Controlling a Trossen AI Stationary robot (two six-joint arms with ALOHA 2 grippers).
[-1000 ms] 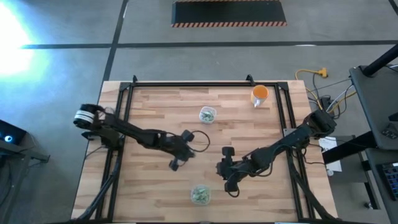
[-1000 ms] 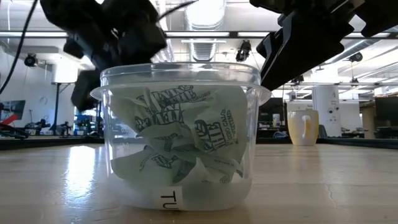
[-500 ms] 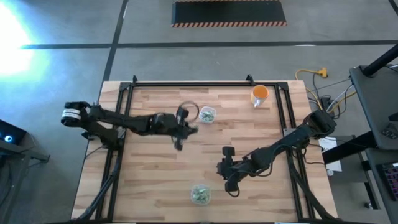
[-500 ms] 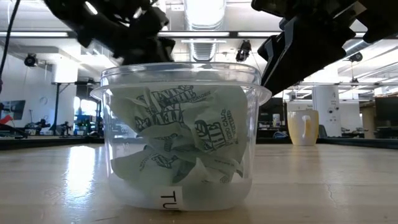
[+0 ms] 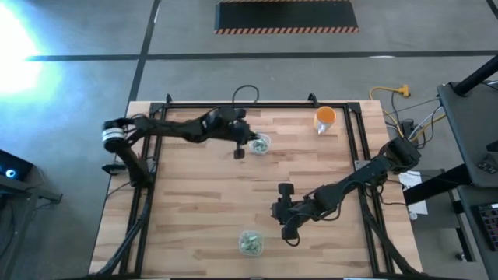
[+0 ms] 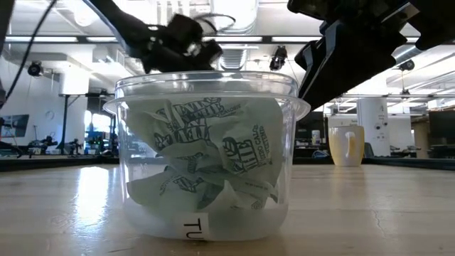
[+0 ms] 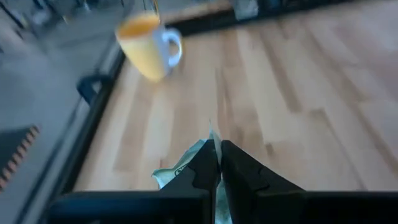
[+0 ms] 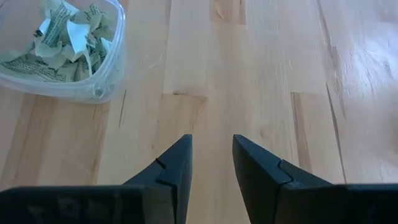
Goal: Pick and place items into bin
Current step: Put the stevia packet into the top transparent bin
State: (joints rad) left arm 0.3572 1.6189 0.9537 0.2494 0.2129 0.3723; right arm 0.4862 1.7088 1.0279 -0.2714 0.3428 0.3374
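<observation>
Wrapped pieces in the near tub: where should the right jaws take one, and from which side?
Pinch a raised crinkled edge of a top wrapped piece, coming straight down through the open top of the tub. Its clear wall rings the heap, so a side approach looks blocked. The right gripper is open, beside the tub.

Crumpled pale green-and-white wrapped items [image 6: 206, 160] heaped in a clear tub [image 6: 284, 178] near the desk's front edge, more in a second tub [image 5: 260, 144] toward the back
</observation>
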